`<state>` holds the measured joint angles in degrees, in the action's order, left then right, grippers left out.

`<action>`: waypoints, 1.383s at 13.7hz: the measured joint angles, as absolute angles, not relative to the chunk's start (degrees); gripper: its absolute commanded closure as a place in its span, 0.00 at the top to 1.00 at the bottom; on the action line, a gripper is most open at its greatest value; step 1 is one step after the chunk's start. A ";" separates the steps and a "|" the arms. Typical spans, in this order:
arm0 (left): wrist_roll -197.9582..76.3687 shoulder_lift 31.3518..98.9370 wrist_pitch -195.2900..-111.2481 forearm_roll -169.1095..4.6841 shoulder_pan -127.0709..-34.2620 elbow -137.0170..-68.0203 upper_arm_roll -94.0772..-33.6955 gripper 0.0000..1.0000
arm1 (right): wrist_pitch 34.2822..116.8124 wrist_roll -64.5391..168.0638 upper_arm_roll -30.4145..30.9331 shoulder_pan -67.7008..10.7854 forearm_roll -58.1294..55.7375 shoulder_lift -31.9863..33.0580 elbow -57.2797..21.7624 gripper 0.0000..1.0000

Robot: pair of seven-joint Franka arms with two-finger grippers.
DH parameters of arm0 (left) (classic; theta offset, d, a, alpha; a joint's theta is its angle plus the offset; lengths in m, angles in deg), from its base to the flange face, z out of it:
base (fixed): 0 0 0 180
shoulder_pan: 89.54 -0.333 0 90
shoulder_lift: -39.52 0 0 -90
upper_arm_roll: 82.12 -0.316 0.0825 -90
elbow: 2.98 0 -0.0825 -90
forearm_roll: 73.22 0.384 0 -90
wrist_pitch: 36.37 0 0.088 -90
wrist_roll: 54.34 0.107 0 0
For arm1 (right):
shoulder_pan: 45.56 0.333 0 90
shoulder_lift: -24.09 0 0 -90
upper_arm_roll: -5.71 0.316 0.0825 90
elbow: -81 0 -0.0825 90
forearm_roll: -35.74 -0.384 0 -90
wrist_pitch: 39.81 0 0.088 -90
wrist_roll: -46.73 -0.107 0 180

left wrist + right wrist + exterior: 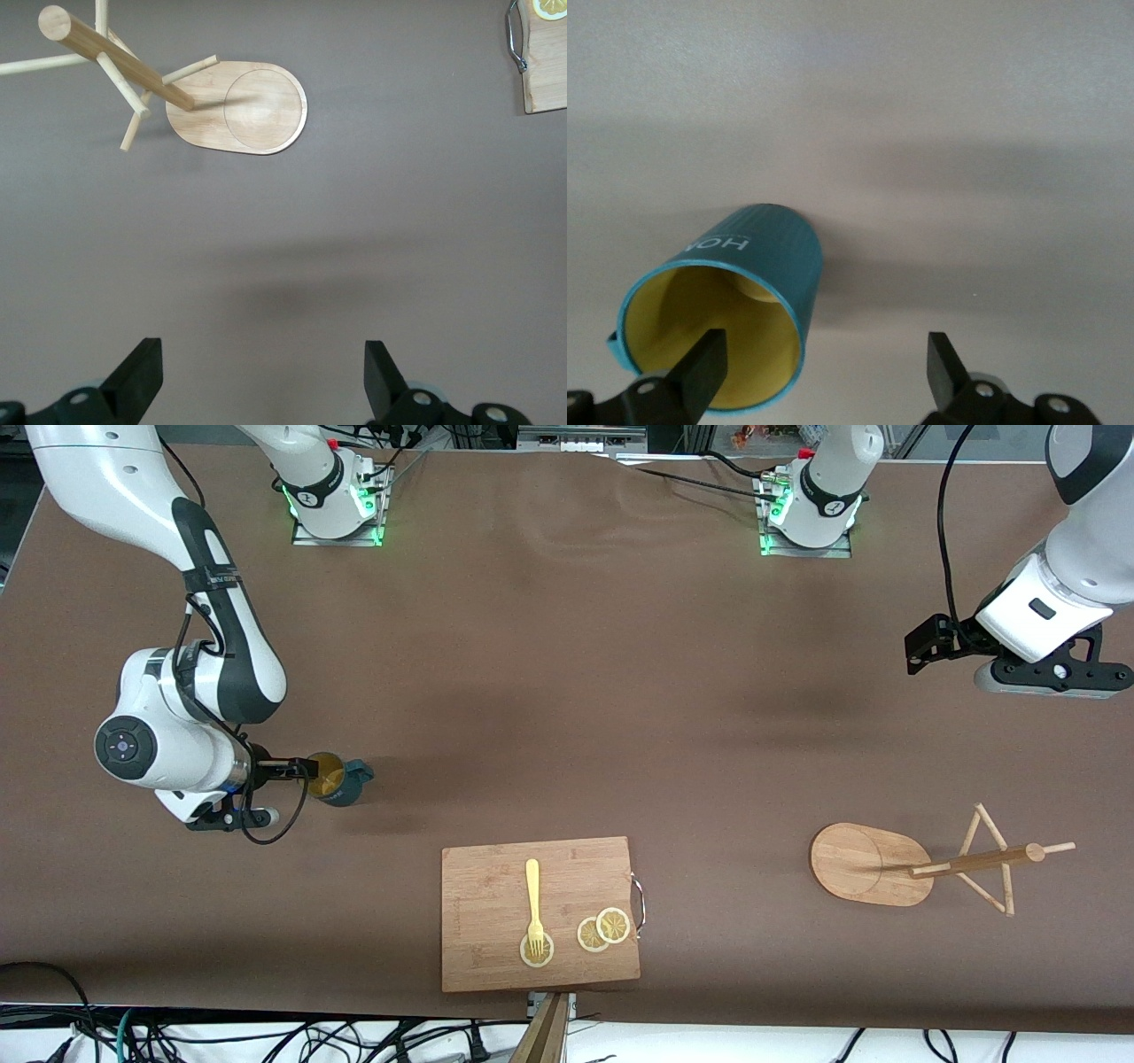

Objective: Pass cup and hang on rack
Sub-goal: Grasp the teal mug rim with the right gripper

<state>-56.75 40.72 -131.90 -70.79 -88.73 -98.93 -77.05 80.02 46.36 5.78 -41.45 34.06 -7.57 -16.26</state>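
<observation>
**A:** Where's the cup [337,778] right now?

**B:** It stands upright on the table [567,691] toward the right arm's end, farther from the front camera than the cutting board [539,912]. Its yellow inside faces up and its small handle points toward the middle of the table.

**A:** And the right gripper [297,769]?

**B:** It's down at the cup's rim with its jaws spread wide. In the right wrist view one finger [704,365] hangs over the yellow inside and the other sits outside the wall, so the wall lies between them. Whether either finger touches the cup, I can't quite tell.

**A:** The left gripper [921,645]?

**B:** It waits in the air over bare table at the left arm's end, jaws released and holding nothing.

**A:** The rack [873,864]?

**B:** It sits toward the left arm's end, nearer the front camera than the left gripper, well apart from the cup. Its oval base rests flat, with the post and pale pegs rising from it.

**A:** Anything on the board?

**B:** A yellow fork [533,902] and some lemon slices [603,930]; the fork's tines lie on one slice.
</observation>
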 measured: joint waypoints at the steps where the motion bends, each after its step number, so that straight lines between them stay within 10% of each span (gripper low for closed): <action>1: -56.75 40.72 -131.90 -70.79 -88.73 -98.93 -77.05 1.00 | 80.32 46.36 5.78 -41.45 33.59 -7.90 -16.29 1.00; 5: -56.75 40.72 -131.90 -70.79 -88.73 -98.93 -77.05 1.00 | 84.71 46.35 5.78 -41.44 33.36 -8.72 -18.65 0.99; 9: -56.75 40.72 -131.90 -70.79 -88.73 -98.93 -77.05 1.00 | 86.31 46.35 5.78 -41.44 33.35 -8.69 -19.92 0.24; 12: -56.75 40.72 -131.90 -70.79 -88.73 -98.93 -77.05 1.00 | 86.32 46.35 5.78 -41.43 33.35 -8.57 -19.86 0.03; 19: -56.75 40.72 -131.90 -70.79 -88.73 -98.93 -77.05 1.00 | 86.45 46.35 6.54 -41.37 33.29 -8.40 -19.58 0.00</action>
